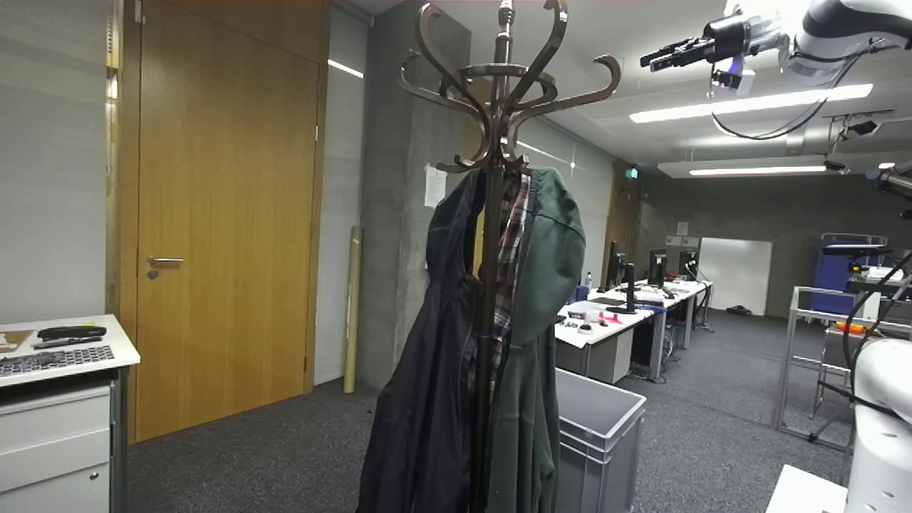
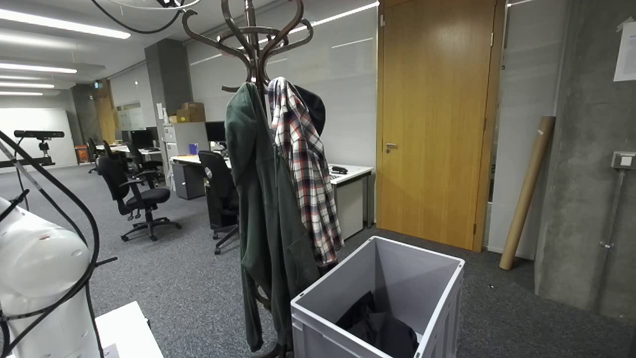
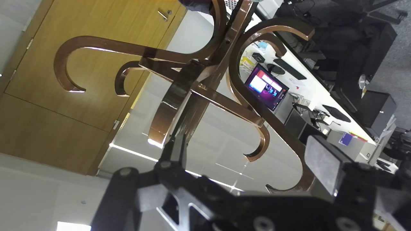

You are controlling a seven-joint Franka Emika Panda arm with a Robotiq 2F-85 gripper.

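Observation:
My gripper (image 1: pixel 648 63) stands open high up at the right of an exterior view, with nothing between its fingers. It is level with the top hooks of a dark brown coat stand (image 1: pixel 486 299) and to their right. In the wrist view the gripper (image 3: pixel 250 154) has a curved hook (image 3: pixel 308 175) showing behind the gap, near the right finger pad (image 3: pixel 322 163). Whether they touch, I cannot tell. From the stand hang a green jacket (image 2: pixel 263 199), a plaid shirt (image 2: pixel 303 164) and a dark jacket (image 1: pixel 434 342), the last mostly hidden in an exterior view.
A grey crate (image 2: pixel 412 283) with dark cloth (image 2: pixel 382 328) inside stands beside the coat stand's foot. The white arm base (image 1: pixel 883 427) carries loose black cables. A wooden door (image 1: pixel 228 214), a cardboard tube (image 1: pixel 353 306), desks and office chairs (image 2: pixel 141 196) lie farther back.

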